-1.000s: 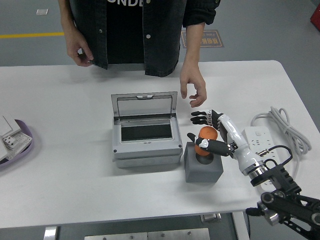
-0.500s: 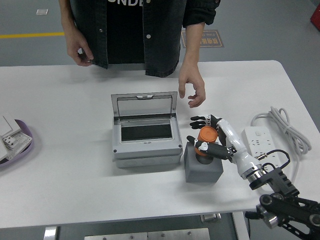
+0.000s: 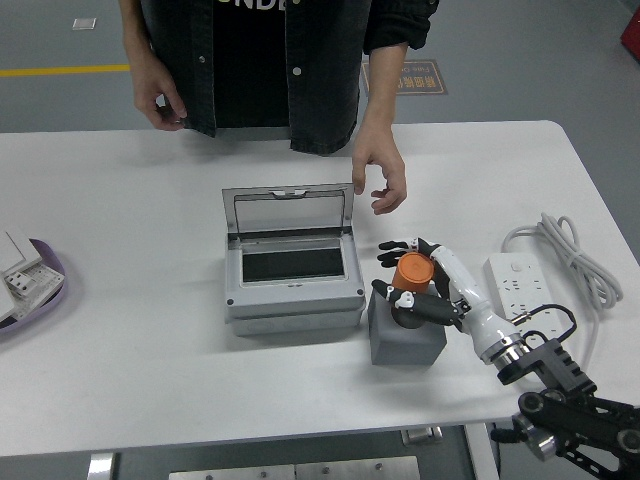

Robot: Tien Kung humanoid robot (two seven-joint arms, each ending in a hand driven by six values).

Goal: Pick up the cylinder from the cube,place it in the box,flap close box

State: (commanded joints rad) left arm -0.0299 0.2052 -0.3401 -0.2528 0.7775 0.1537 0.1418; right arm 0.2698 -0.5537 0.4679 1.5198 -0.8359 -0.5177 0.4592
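Robot hand (image 3: pixel 415 283) clasped around orange cylinder (image 3: pixel 412 269) above grey cube (image 3: pixel 405 337), no legible writing.

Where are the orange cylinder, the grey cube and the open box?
orange cylinder (image 3: pixel 412 270), head view, its top face.
grey cube (image 3: pixel 405 345), head view, its front side.
open box (image 3: pixel 292 265), head view, its dark inside.

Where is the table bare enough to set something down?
Bare: between the tray and the open box, and along the near edge. Crowded: right of the box, where the right hand grips the cylinder over the cube, beside the power strip.
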